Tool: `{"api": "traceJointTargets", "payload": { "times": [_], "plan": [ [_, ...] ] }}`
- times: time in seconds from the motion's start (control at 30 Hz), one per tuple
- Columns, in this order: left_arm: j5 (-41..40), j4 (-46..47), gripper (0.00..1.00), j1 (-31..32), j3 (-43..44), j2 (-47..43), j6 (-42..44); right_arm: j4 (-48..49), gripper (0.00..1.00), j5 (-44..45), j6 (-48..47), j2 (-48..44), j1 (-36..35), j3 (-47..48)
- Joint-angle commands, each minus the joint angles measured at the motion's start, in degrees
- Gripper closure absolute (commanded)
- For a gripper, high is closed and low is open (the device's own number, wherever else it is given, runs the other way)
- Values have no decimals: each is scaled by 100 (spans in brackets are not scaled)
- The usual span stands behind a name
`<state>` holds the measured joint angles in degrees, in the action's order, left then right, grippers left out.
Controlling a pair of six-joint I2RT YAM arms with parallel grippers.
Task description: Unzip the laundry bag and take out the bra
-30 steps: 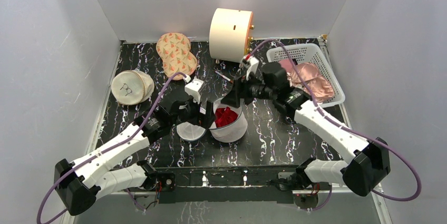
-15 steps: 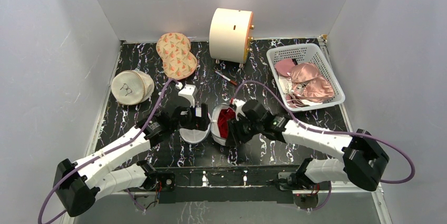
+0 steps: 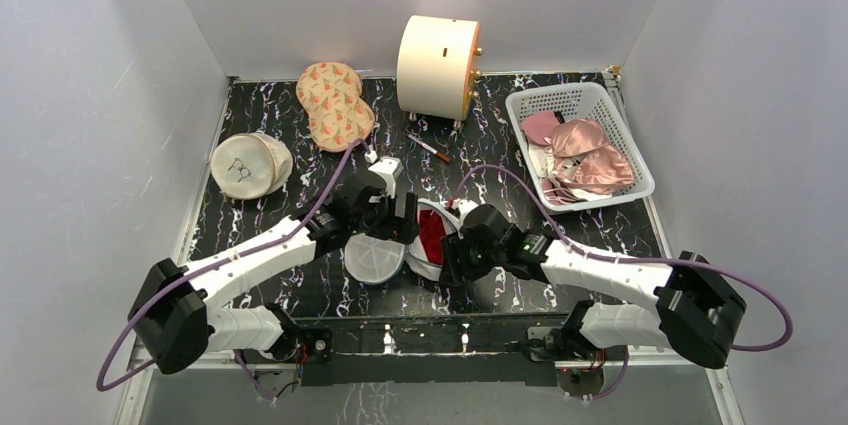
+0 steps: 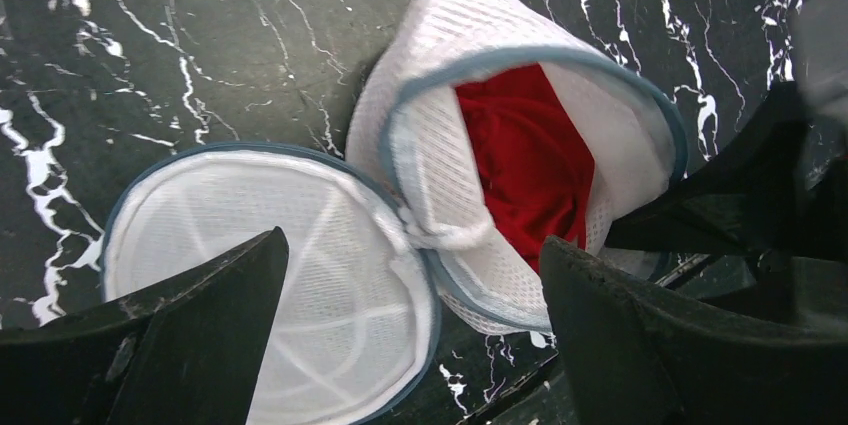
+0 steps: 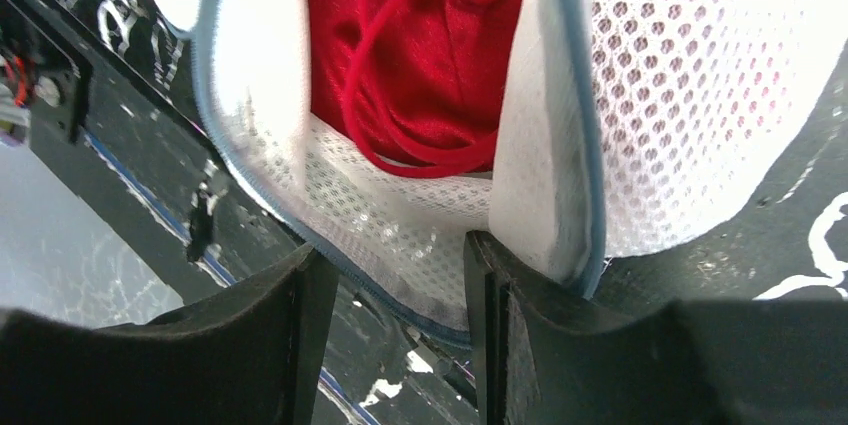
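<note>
Black marble table [image 3: 300,145] bore bag [image 4: 440,145], zip undone, lid [image 4: 270,245] flopped flat beside it. Red bra [image 4: 525,165] lay inside, not removed. Left hand [image 4: 410,245] spread above lid; right hand [image 5: 400,245] part-spread, straddling bag rim, not closed.

Bag mouth: laundry bag [image 4: 430,145] gapes open; I see a clear way in to the red bra [image 4: 525,165]
Left of mouth: lid [image 4: 270,265] flat on the table, hinged to the rim, blocks a low pass
Right of mouth: my right gripper [image 5: 395,265], fingers parted, crowds the rim
Above: left gripper [image 4: 412,240] spread wide over both
Behind: bare table [image 3: 480,135], free
</note>
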<state>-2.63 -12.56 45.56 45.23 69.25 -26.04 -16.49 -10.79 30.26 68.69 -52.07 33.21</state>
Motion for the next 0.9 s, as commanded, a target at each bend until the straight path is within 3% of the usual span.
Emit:
{"api": "traceJointTargets", "payload": {
  "times": [0.0,0.23,0.4,0.63,0.87],
  "plan": [
    [470,224,6,13,138,170,108,17,52,580,49,-521,-18,541],
    [463,267,28,14,40,300,47,-126,40,1425,33,-875,-22,1035],
    [455,192,44,14,1,335,25,258,35,1870,6,-551,-17,1233],
    [365,1,53,14,41,251,103,206,70,2370,50,470,-7,1895],
    [330,-34,55,10,45,239,136,552,75,2276,86,1147,-13,2049]
  ]
}}
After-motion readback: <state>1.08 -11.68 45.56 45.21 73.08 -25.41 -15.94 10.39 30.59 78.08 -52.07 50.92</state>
